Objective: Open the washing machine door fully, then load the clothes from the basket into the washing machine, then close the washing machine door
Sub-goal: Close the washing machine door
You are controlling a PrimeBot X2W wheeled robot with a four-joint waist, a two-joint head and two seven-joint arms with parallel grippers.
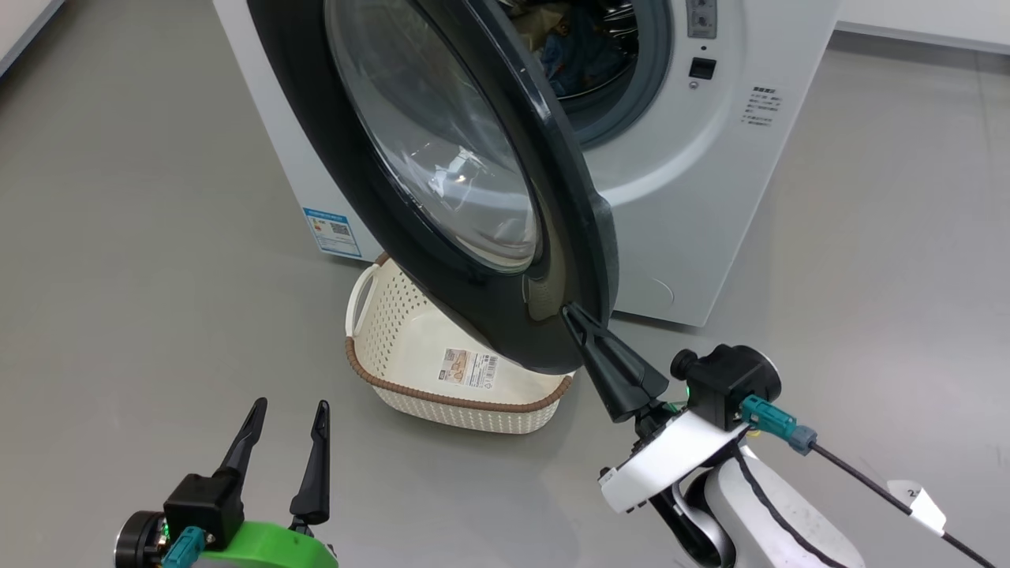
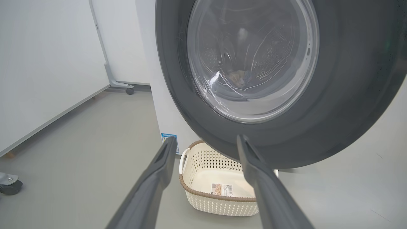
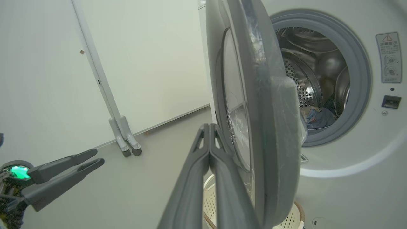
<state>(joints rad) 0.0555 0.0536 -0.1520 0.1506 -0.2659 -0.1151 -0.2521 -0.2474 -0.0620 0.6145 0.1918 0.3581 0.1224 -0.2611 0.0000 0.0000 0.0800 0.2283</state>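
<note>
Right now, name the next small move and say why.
Probably push the door toward the washing machine with the shut right gripper, whose tip sits at the door's lower edge. The clothes lie in the drum, the basket holds none, and the door stands half open, so closing seems all that's left.

Door rim: the washing machine door (image 1: 442, 173), upper centre of the head view, is gleaming in glossy black plastic.
Door window: its bulging glass is looking clear and smooth, catching white glints.
Cabinet: the washing machine (image 1: 694, 197) is showing smooth white panels with a soft sheen.
Gasket: the rubber ring (image 3: 361, 79) is looking grey and matt.
Drum: the drum (image 3: 302, 86) is shining as perforated polished metal.
Clothes: the clothes (image 3: 318, 117) are looking like soft blue cloth.
Basket: the basket (image 1: 465, 414), lower centre, is showing matt cream perforated plastic, a brown woven-look rim and a paper label (image 1: 469, 368).
Floor: the floor (image 1: 142, 315) is looking smooth, grey, faintly shiny.
</note>
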